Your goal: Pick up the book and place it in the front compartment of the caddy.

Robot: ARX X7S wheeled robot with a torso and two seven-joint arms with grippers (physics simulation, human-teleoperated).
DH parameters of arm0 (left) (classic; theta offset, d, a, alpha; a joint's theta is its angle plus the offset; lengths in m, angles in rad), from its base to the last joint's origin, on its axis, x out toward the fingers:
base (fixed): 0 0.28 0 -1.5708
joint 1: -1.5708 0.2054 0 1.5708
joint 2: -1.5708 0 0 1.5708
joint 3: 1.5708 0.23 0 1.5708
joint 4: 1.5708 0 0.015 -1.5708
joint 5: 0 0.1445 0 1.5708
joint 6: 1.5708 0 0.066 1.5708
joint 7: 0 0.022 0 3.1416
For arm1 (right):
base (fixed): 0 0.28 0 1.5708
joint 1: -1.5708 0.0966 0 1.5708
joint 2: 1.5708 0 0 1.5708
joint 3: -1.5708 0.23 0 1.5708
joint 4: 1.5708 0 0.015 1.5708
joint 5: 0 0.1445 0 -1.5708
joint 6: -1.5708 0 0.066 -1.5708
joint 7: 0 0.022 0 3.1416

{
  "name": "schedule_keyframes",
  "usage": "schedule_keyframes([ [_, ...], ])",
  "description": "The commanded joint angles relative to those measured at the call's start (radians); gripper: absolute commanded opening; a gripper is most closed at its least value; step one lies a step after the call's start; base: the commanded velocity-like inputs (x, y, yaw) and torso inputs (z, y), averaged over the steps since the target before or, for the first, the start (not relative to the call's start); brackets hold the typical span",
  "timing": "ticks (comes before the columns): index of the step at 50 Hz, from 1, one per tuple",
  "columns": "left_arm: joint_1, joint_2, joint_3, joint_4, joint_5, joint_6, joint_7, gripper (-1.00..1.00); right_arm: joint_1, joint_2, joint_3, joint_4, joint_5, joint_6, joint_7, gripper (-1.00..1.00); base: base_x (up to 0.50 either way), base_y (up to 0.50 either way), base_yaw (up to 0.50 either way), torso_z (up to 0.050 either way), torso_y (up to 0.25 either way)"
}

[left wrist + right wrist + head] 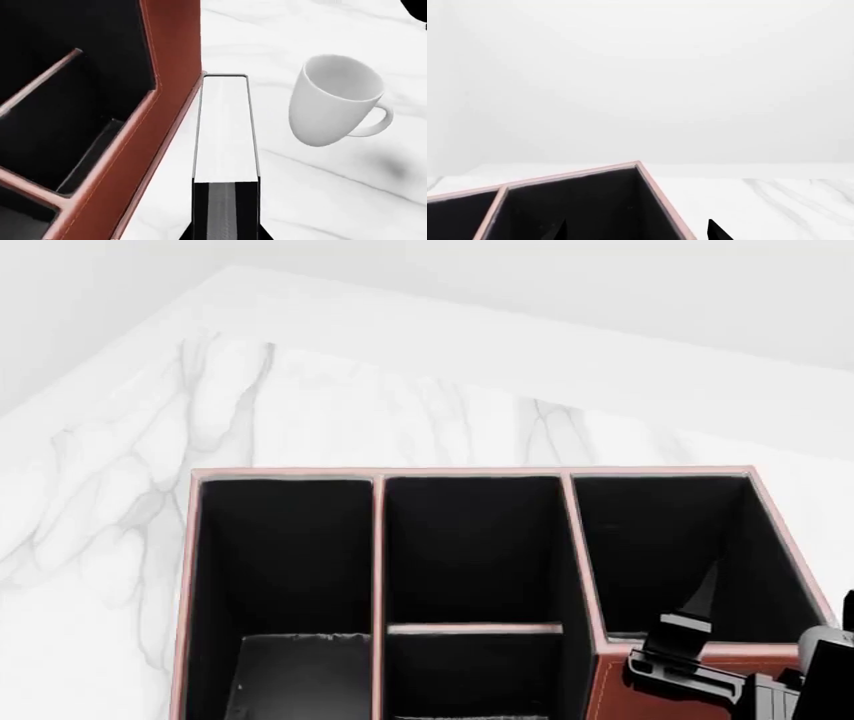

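Observation:
In the left wrist view my left gripper (225,235) is shut on the book (225,135). The book has a black cover and its white page edges face the camera. It reaches away from the jaws alongside the outer wall of the reddish-brown caddy (170,100), outside the box. The head view shows the caddy (380,560) from above, with the middle column split by a low divider (474,627). My right gripper (635,231) is open, its jaws straddling the caddy's wall (657,200). One of its fingertips (697,608) shows over the right column. The left gripper is out of the head view.
A white mug (337,102) stands on the white marble table (320,200), a short way from the book on the side away from the caddy. A white wall (534,280) rises behind the table's far edge. The caddy's taller corner section (667,690) is under the right arm.

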Motion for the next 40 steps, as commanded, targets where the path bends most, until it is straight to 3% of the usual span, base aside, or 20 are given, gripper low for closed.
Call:
schedule_keyframes([
  [1, -0.080, -0.008, -0.095, 0.083, -0.105, -0.057, -0.036, -1.00, -0.001, 0.002, -0.007, 0.001, 0.001, 0.000, 0.002, 1.00, 0.00, 0.00, 0.00, 0.000, 0.000],
  [11, -0.167, -0.014, -0.121, 0.127, -0.151, -0.108, -0.033, -1.00, 0.002, 0.008, -0.009, -0.011, 0.008, 0.009, 0.005, 1.00, 0.00, 0.00, 0.00, 0.000, 0.001],
  [27, -0.411, 0.019, -0.154, 0.137, -0.272, -0.261, -0.017, -1.00, -0.008, 0.011, -0.003, -0.008, 0.012, -0.005, 0.005, 1.00, 0.00, 0.00, 0.00, 0.000, 0.001],
  [40, -0.535, 0.029, -0.107, 0.031, -0.177, -0.184, 0.054, -1.00, -0.010, 0.016, -0.005, -0.009, 0.010, -0.008, 0.009, 1.00, 0.00, 0.00, 0.00, 0.000, 0.001],
])
